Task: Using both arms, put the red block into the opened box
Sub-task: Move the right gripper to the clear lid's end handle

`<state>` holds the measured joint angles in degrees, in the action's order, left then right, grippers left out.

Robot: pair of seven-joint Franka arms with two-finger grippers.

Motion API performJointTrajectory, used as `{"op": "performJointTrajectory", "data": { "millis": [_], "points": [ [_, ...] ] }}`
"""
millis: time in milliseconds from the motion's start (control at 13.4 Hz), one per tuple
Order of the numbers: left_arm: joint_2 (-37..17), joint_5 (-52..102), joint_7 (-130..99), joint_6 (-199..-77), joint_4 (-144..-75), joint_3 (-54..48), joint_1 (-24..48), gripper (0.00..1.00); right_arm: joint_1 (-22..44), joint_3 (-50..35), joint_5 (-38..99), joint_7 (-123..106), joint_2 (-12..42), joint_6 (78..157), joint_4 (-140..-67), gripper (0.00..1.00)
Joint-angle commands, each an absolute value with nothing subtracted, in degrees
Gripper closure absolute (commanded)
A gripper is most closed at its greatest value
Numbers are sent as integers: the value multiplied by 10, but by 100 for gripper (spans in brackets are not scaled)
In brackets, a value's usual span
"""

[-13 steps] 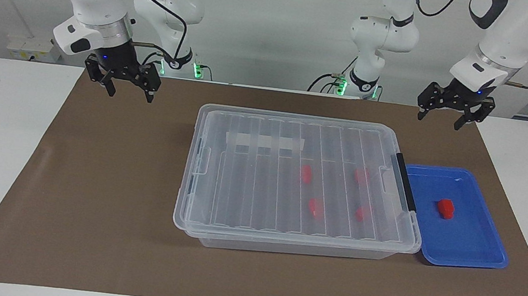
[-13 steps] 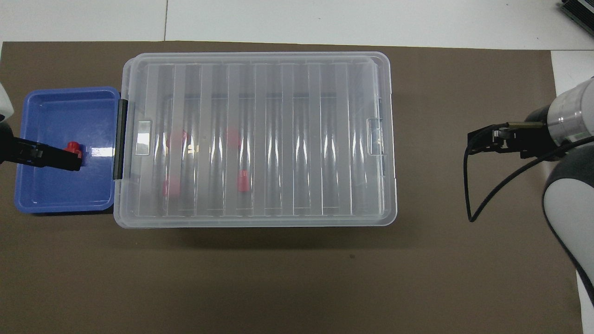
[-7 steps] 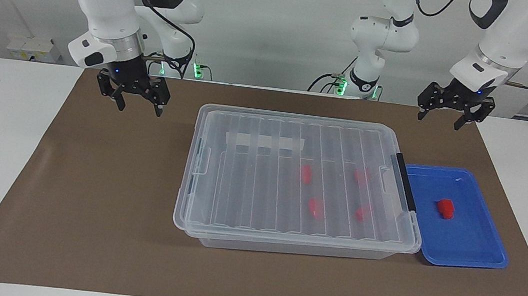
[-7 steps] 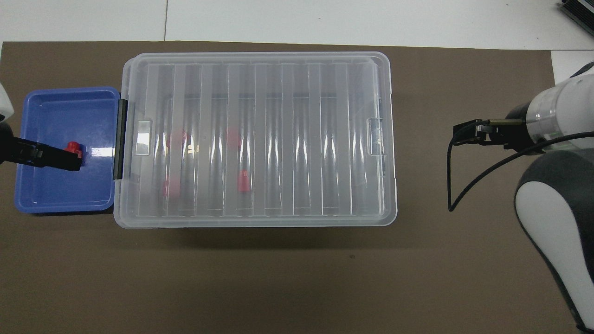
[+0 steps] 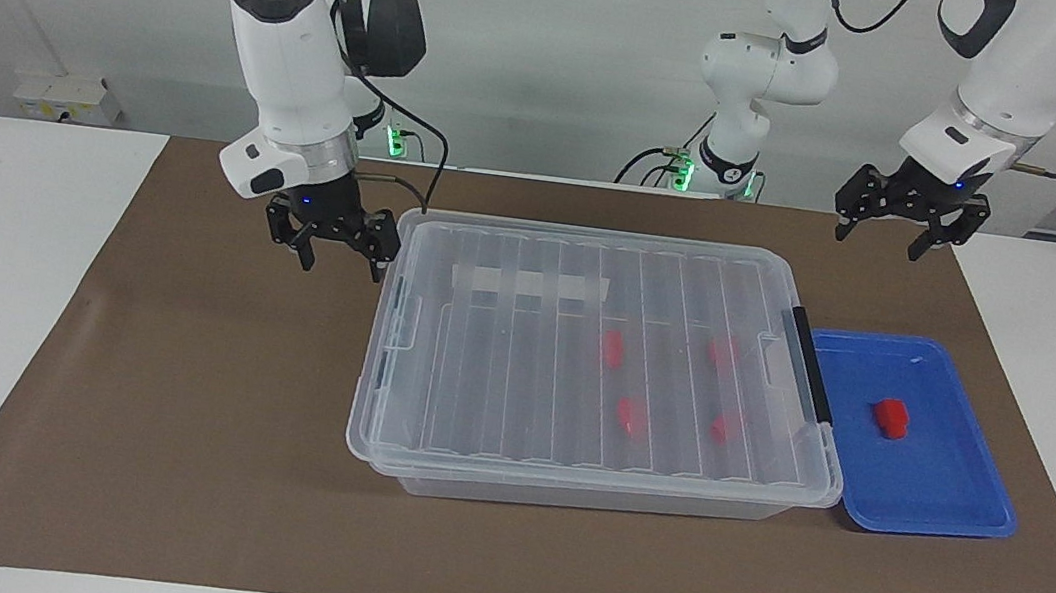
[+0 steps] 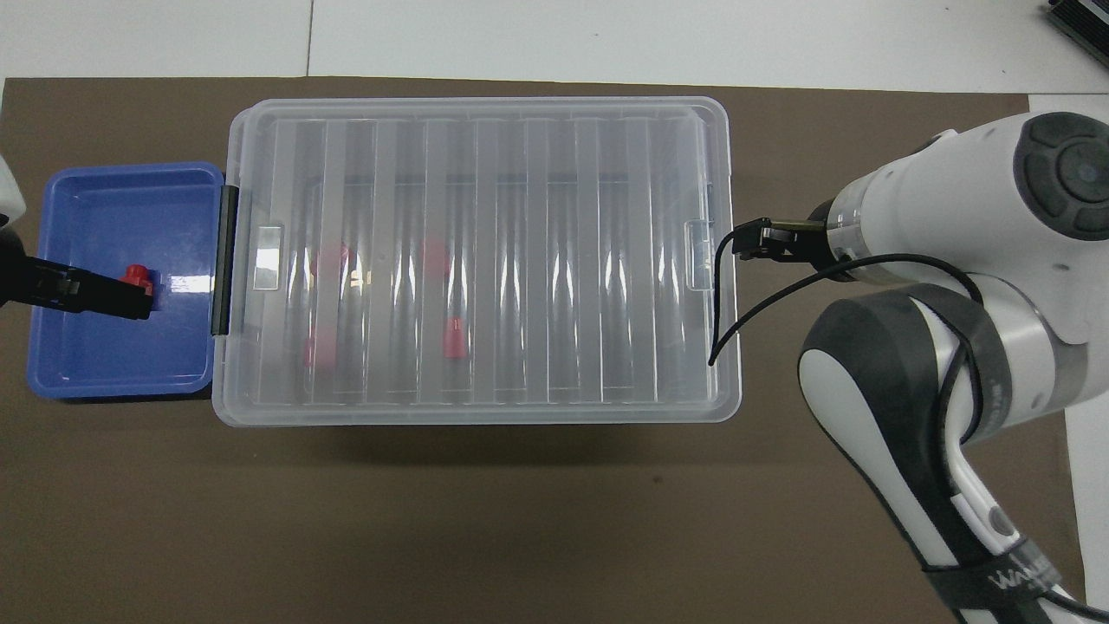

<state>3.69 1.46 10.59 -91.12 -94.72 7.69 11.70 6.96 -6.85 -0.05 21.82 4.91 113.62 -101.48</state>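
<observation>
The red block (image 5: pixel 891 418) lies in the blue tray (image 5: pixel 940 508) because the box (image 5: pixel 486 478) is lidded; right gripper (image 5: pixel 338 263) spread beside it, left gripper (image 5: pixel 883 240) spread, waiting.

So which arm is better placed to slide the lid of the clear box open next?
The right arm, probably. Its open right gripper hangs just beside the box, at the end away from the black handle. The open left gripper waits up near the blue tray.
</observation>
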Motion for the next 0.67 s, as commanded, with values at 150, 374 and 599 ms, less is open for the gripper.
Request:
{"op": "performJointTrajectory", "data": {
  "millis": [150, 374, 599],
  "points": [
    [53, 4, 98, -923, -966, 81, 123, 0, 85, -69, 0, 228, 44, 1171, -1048, 4],
    [53, 4, 98, -922, -966, 81, 123, 0, 88, -69, 0, 231, 62, 1208, -1054, 4],
    [53, 4, 98, -923, -966, 81, 122, 0, 88, -69, -7, 227, 59, 1199, -1065, 4]
  ]
}}
